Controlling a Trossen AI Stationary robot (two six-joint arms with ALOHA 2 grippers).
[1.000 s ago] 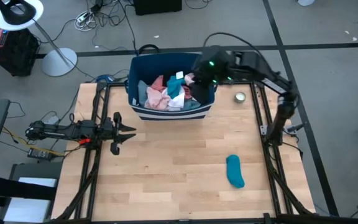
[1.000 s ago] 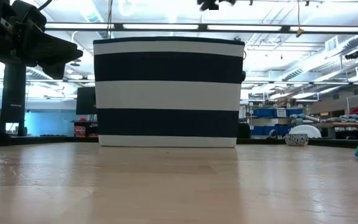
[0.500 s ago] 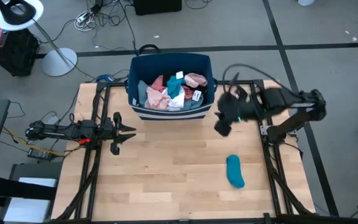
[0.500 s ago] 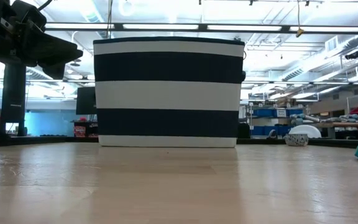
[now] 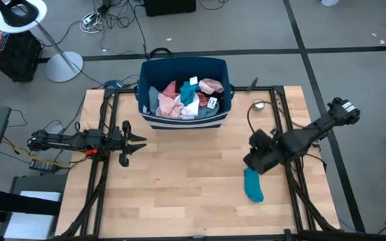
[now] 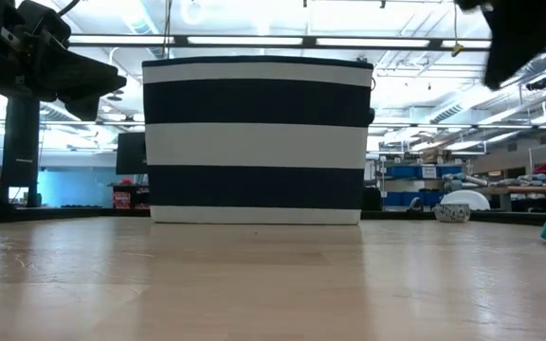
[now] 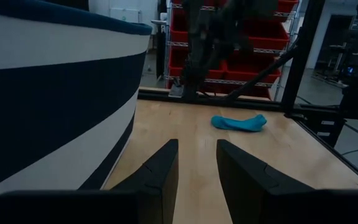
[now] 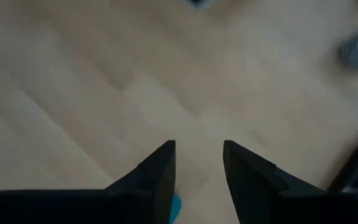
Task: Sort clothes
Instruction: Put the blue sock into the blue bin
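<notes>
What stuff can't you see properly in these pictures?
- Clothes in the striped bin: the high view shows only the top layer; in the low view the bin's wall hides them all.
- Teal sock: cut off by the edge in the low view; in the right wrist view only a sliver peeks between the right gripper's open fingers.
- Metal tin: a blur in the right wrist view.
- Left gripper: open, empty, waiting beside the bin.

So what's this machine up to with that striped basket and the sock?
It is sorting clothes. The right gripper hangs open and empty over the table, coming down toward a teal sock lying alone on the wood. The other garments sit piled in the navy striped bin at the far edge. The left gripper waits open at the table's left side, holding nothing. A small metal tin sits near the bin.
</notes>
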